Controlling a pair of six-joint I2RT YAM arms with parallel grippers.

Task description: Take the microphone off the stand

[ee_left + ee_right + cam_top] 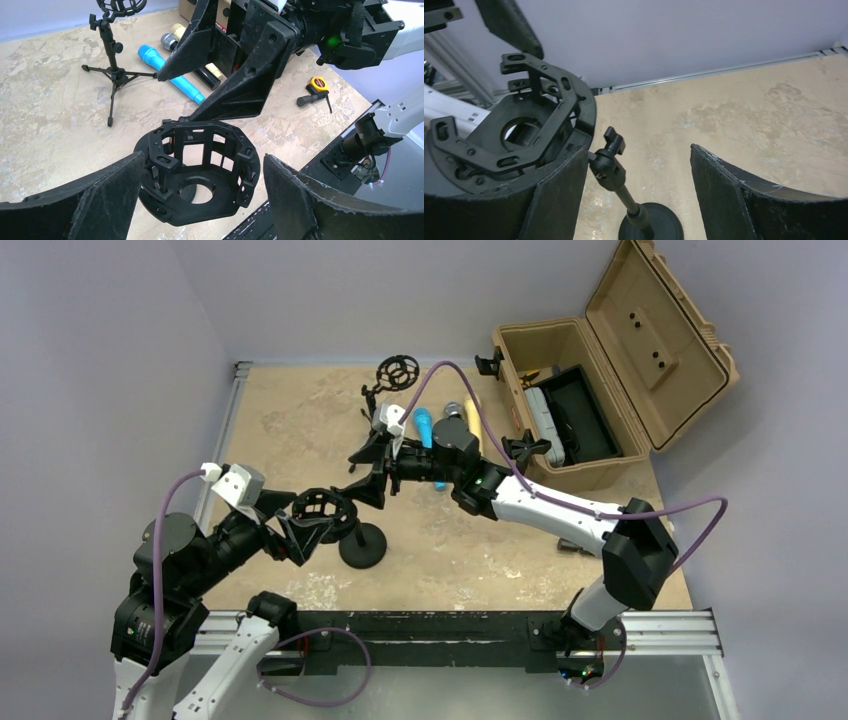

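Observation:
A black desk stand with a round base (362,546) carries a black cage-shaped shock mount (322,510). The mount shows no microphone inside, in the left wrist view (200,170) or the right wrist view (519,130). My left gripper (202,161) is open, one finger on each side of the mount. My right gripper (636,150) is open just past the mount, above the stand's pole (621,187), its left finger beside the swivel joint. A blue microphone (427,435) lies on the table behind, also in the left wrist view (165,70).
Beside the blue one lie a silver-headed microphone (170,41) and a yellow one (179,31). A tripod stand (395,380) with an empty mount stands at the back. An open tan case (600,370) sits at the back right. A yellow tape measure (317,85) lies on the table.

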